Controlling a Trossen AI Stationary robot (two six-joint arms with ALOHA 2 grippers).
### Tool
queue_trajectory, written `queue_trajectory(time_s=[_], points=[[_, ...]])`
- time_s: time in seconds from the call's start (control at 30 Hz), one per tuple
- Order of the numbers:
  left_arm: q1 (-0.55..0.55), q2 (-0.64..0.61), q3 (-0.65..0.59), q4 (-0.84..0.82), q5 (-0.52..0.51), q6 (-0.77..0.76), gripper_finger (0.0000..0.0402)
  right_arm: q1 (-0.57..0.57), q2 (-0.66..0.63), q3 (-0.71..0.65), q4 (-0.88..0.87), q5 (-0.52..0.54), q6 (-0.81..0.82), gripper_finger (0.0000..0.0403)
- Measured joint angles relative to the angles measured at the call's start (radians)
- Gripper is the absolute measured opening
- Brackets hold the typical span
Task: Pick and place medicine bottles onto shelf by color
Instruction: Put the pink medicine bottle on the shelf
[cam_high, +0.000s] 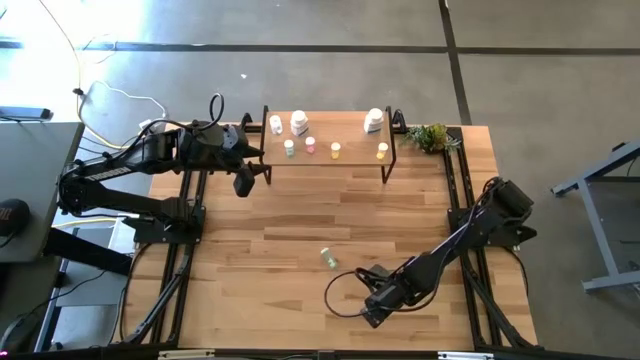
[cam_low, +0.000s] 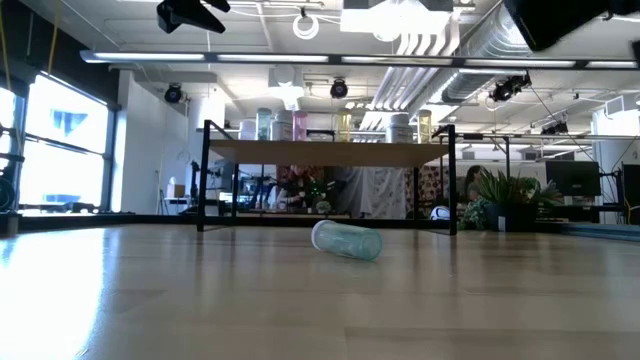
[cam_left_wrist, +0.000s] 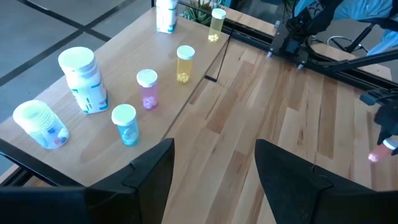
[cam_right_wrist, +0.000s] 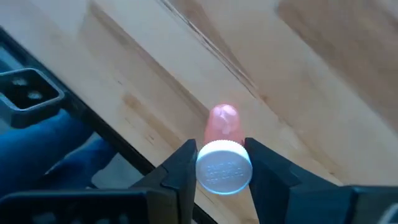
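Observation:
My right gripper (cam_high: 372, 312) is near the table's front edge, right of centre, shut on a small pink medicine bottle (cam_right_wrist: 222, 124) with a white cap. A pale green bottle (cam_high: 328, 258) lies on its side on the table (cam_high: 280, 290) ahead of it. The shelf (cam_high: 330, 165) stands at the far edge. On it are white bottles (cam_left_wrist: 84, 81) and small green (cam_left_wrist: 126, 124), pink (cam_left_wrist: 148, 89), orange (cam_left_wrist: 185, 64) and yellow (cam_left_wrist: 217, 25) ones. My left gripper (cam_left_wrist: 214, 148) hovers open at the shelf's left end, holding nothing. My right gripper pinches the pink bottle's white cap (cam_right_wrist: 206, 171) between its two fingers, one on each side. The fingers come from above, pointing steeply down. The bottle stands upright below them, cap up. Whether its base touches the table I cannot tell.
A small green plant (cam_high: 432, 137) sits at the shelf's right end. Black rails (cam_high: 465, 200) run along the table's left and right sides. Bare wood lies between the shelf and the lying green bottle.

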Motion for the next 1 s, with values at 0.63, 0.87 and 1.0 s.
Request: queue_trajectory(time_s=[0.63,0.87,1.0], points=[[0.000,0.000,0.000,0.000,-0.091,0.018,0.0213,-0.333,0.000,0.371,-0.306,0.124,-0.453,0.0103],[0.000,0.000,0.000,0.001,-0.104,0.042,0.0213,-0.489,-0.001,0.543,-0.418,0.181,-0.601,0.0103],[0.000,0.000,0.000,0.001,-0.105,0.078,0.0213,-0.575,-0.001,0.648,-0.495,0.244,-0.663,0.0103]])
